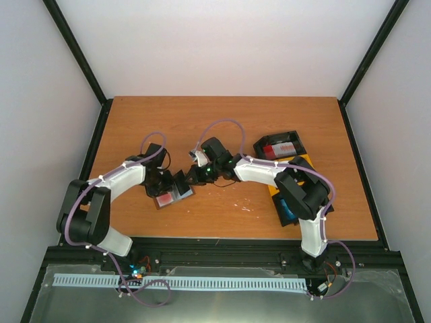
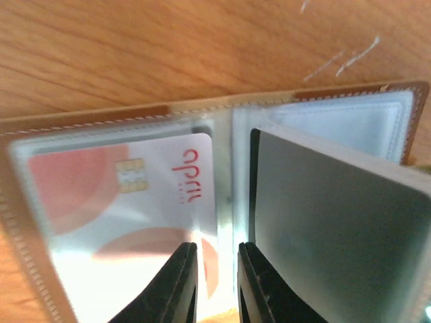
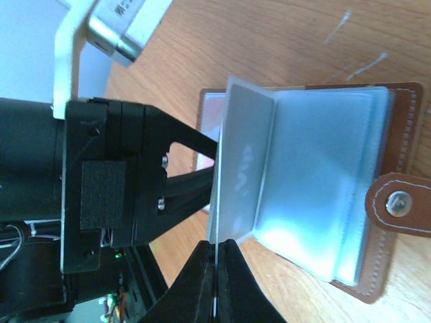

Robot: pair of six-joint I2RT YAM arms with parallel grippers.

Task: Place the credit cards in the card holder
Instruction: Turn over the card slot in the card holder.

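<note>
Holder (image 1: 174, 195) lies open left of centre, with two cards (image 2: 155, 188) already pocketed. Right gripper (image 3: 217, 245) is pinched on a floppy clear sleeve (image 3: 242, 155). Left gripper (image 2: 217, 250) is barely parted and empty. Cards look stiff, slick and light, so I'd grab one by a short edge.

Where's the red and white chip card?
Left wrist view: the card sits in the left sleeve of the open card holder, just ahead of the left gripper.

robotics lab test cell. indicators: wooden table (image 1: 229, 214) enclosed by plain white panels (image 1: 222, 40) in a black strut frame (image 1: 73, 47); left arm (image 1: 124, 176) and right arm (image 1: 259, 171), both cabled, bolted at the near edge; slotted cable duct (image 1: 182, 282) beside the bases.
</note>
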